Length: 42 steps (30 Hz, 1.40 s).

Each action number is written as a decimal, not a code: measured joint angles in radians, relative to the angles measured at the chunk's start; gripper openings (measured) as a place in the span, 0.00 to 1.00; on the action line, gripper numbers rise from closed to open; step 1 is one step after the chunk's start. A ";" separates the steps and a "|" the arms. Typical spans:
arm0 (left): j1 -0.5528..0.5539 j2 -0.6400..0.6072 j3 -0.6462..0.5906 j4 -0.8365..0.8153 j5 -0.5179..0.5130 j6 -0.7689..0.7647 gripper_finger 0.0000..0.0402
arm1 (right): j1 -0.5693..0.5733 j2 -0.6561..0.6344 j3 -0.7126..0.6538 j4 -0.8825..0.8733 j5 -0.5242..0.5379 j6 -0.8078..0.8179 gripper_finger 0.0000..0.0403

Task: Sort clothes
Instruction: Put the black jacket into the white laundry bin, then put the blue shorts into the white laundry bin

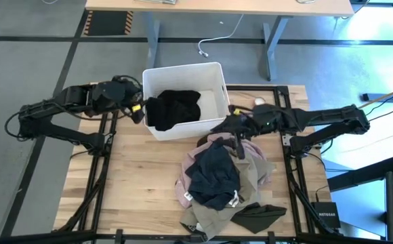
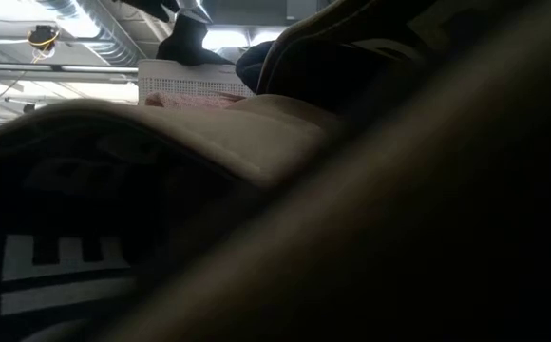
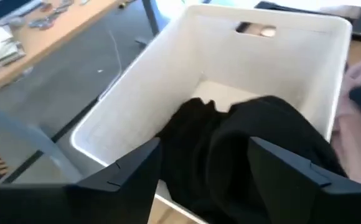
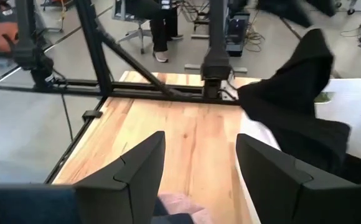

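"NETGEAR" on a small black box point(image 1: 327, 218) beside the table's right edge.

one white bin point(image 1: 218, 74) is seen, with one black garment point(image 1: 175, 107) in it. in the pile on the table, one navy garment point(image 1: 213, 176), one pink point(image 1: 184, 195), one beige point(image 1: 254, 169) and one dark olive piece point(image 1: 259, 217) are counted.
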 joint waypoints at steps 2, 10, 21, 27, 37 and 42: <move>-0.001 0.002 -0.002 0.003 0.009 -0.035 0.58 | 0.023 0.000 0.000 -0.019 0.025 0.001 0.54; 0.003 0.082 -0.119 0.022 0.335 -0.114 0.58 | 0.089 0.001 0.000 -0.130 0.125 0.007 0.54; 0.143 0.208 -0.164 0.401 -0.076 0.025 0.58 | 0.094 0.001 0.000 -0.139 0.167 0.010 0.54; -0.039 0.115 -0.187 0.546 -0.049 0.089 0.58 | 0.132 0.041 0.001 -0.142 0.152 0.054 0.54; -0.286 -0.012 -0.292 0.601 -0.056 0.076 0.58 | 0.250 0.339 0.162 -0.448 0.305 0.057 0.54; -0.330 -0.021 -0.332 0.584 -0.053 0.056 0.58 | 0.297 0.468 0.256 -0.563 0.272 0.114 0.54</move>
